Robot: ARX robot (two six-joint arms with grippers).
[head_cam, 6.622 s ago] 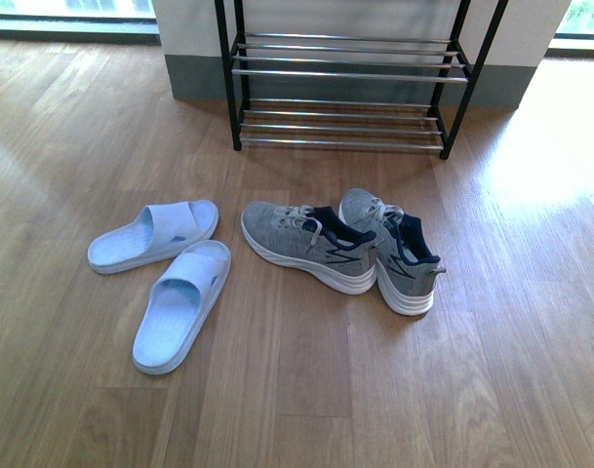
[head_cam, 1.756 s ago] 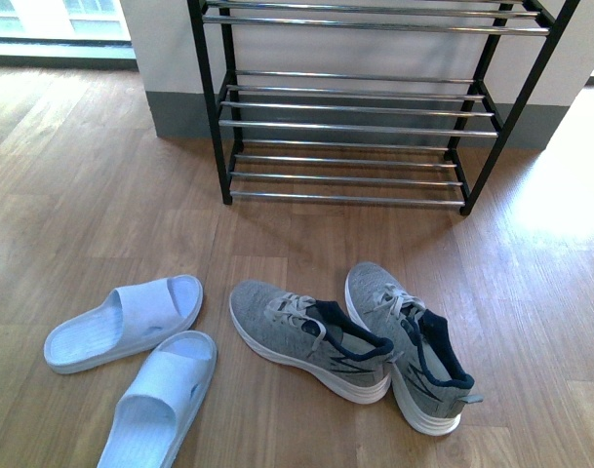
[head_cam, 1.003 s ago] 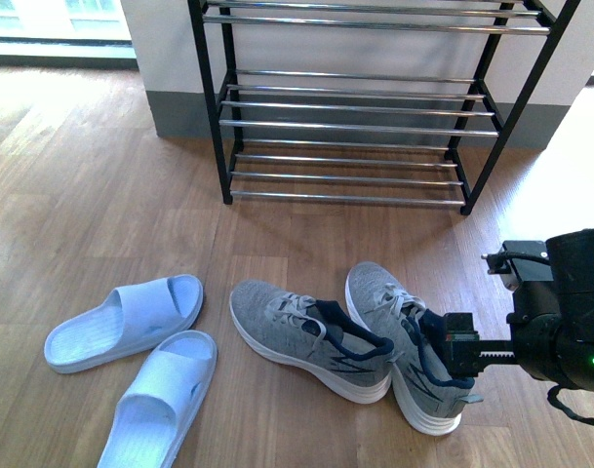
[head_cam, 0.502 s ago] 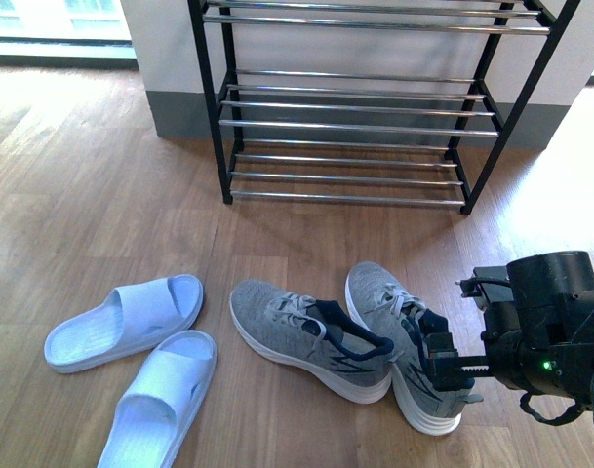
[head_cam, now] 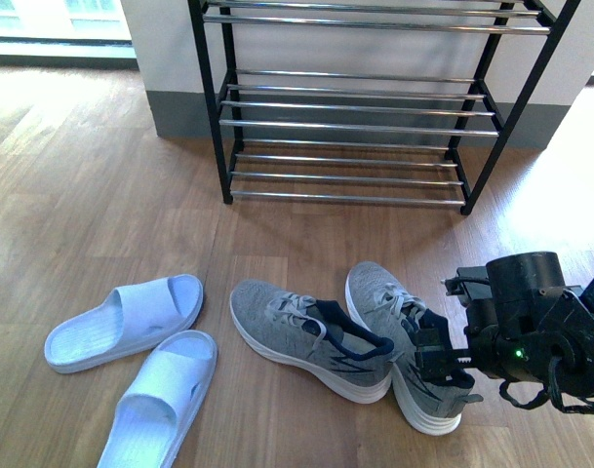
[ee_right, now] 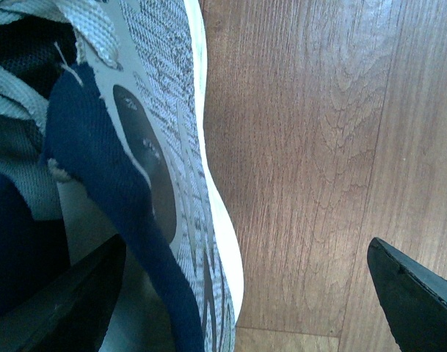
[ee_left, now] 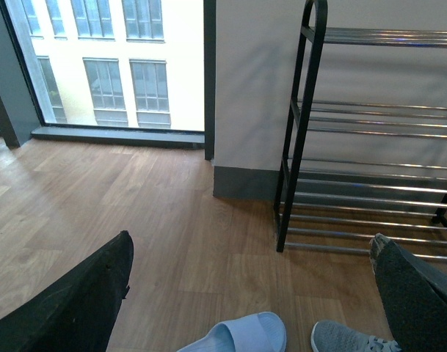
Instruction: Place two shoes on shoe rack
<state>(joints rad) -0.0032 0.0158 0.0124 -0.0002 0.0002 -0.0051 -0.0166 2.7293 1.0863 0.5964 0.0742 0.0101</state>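
Observation:
Two grey knit sneakers lie on the wood floor: the left sneaker (head_cam: pixel 306 338) and the right sneaker (head_cam: pixel 406 343), touching at the heels. Two pale blue slides (head_cam: pixel 126 322) (head_cam: pixel 160 400) lie to their left. The shoe rack (head_cam: pixel 345 107) stands behind them by the wall. My right gripper (head_cam: pixel 435 363) is open at the right sneaker's heel. In the right wrist view (ee_right: pixel 246 249) one finger (ee_right: pixel 62 308) is on the navy collar's (ee_right: pixel 106 183) side, and the other finger (ee_right: pixel 421 293) is over the floor beyond the white sole. My left gripper (ee_left: pixel 250 242) is open and empty, pointing level toward the window and the rack.
The rack (ee_left: pixel 370 183) stands against a white wall with a grey skirting (head_cam: pixel 179 112). A floor-length window (ee_left: pixel 98 66) is on the left. Sunlit floor (head_cam: pixel 560 195) lies to the right of the rack.
My right arm came in from the right and has moved left, so its open jaws now straddle the right sneaker's heel. The shoes have not moved in the last second.

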